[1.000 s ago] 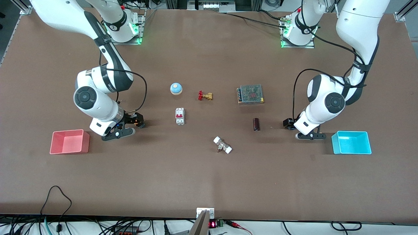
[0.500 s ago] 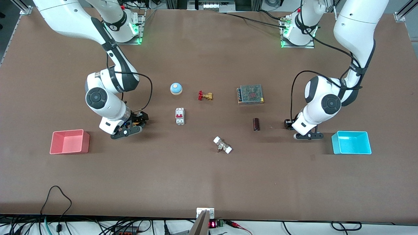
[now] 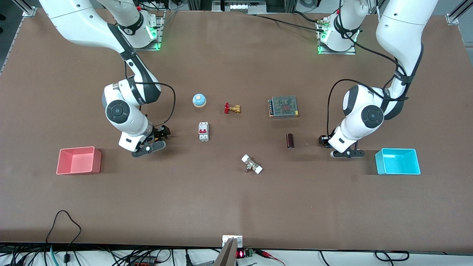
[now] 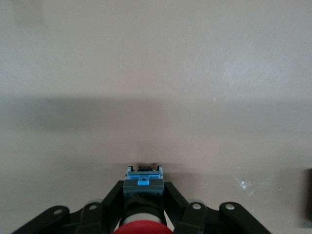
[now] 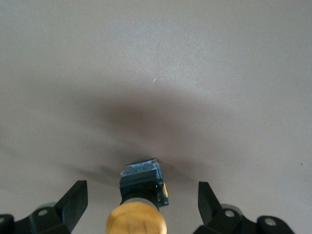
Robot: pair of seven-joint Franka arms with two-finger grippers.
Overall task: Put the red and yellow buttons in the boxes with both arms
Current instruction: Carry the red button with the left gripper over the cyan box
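Observation:
The red button (image 4: pixel 143 194) lies on its side on the table, and my left gripper (image 4: pixel 143 187) is shut on its dark body. In the front view my left gripper (image 3: pixel 324 140) is low at the table between a dark cylinder and the cyan box (image 3: pixel 398 171). The yellow button (image 5: pixel 140 218) lies on the table between the wide-open fingers (image 5: pixel 77 195) of my right gripper (image 5: pixel 141 189), which do not touch it. In the front view my right gripper (image 3: pixel 161 133) is between the pink-red box (image 3: pixel 79 169) and a white breaker. Both boxes are empty.
A blue dome bell (image 3: pixel 199 99), a brass valve (image 3: pixel 232 108), a white circuit breaker (image 3: pixel 203 131), a mesh-topped power supply (image 3: pixel 283 106), a dark cylinder (image 3: pixel 290 140) and a white-ended fitting (image 3: pixel 252 164) lie across the middle of the table.
Both arms have shifted toward the middle of the table, away from their boxes. The right gripper moved farther than the left.

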